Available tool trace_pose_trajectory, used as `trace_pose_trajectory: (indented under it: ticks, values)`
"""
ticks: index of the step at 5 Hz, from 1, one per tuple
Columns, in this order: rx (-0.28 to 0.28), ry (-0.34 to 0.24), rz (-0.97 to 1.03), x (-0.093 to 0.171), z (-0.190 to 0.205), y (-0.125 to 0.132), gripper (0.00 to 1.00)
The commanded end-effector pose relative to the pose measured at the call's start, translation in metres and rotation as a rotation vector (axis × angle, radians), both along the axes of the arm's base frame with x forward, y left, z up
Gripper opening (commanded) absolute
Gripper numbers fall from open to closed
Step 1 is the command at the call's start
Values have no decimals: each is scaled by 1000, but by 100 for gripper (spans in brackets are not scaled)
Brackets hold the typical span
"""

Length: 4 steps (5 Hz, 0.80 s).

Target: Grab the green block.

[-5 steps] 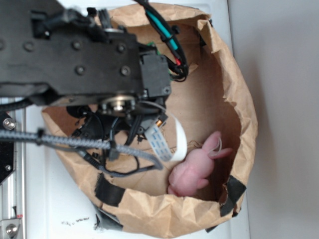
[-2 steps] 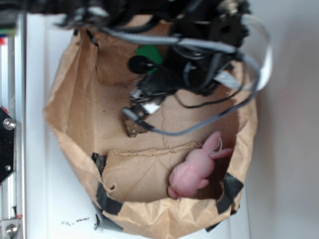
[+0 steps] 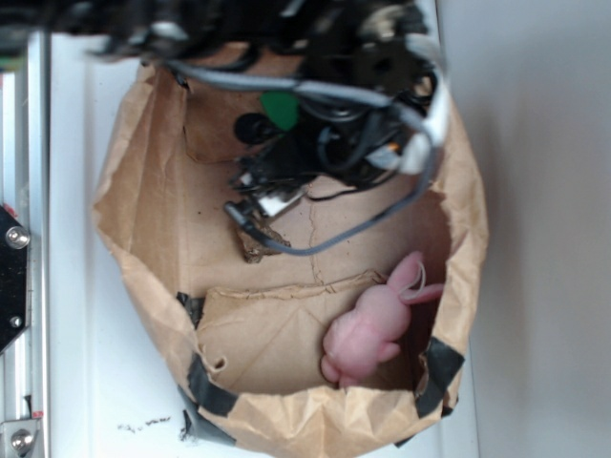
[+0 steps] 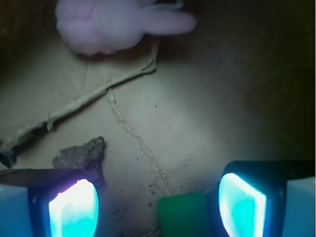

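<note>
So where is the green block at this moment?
In the wrist view the green block lies on the bag floor at the bottom edge between the open jaws, nearer the right one; the brown lump sits up-left of it.

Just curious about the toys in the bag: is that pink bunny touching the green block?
No. In the wrist view the pink bunny lies at the far end, well apart from the green block between the open gripper.

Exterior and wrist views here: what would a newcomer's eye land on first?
Probably the pink plush bunny, lying on the floor of the crumpled brown paper bag near its lower right wall. Next, the black tangle of cables and arm hanging over the bag's top. In the wrist view, the hand is open, its glowing fingers flanking the small bright green block, with the brown rock-like lump beside it.
</note>
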State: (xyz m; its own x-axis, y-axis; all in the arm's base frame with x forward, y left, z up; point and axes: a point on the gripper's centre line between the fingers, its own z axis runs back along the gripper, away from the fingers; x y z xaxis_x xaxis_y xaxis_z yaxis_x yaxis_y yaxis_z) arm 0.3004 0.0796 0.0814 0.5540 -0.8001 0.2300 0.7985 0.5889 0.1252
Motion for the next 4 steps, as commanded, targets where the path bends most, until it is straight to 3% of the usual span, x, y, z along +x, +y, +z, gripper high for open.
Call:
trace_pose_trajectory:
  ticks: [1, 4]
  values:
    - [83, -113, -9, 9, 7, -7, 100]
    - [93, -113, -10, 13, -3, -8, 100]
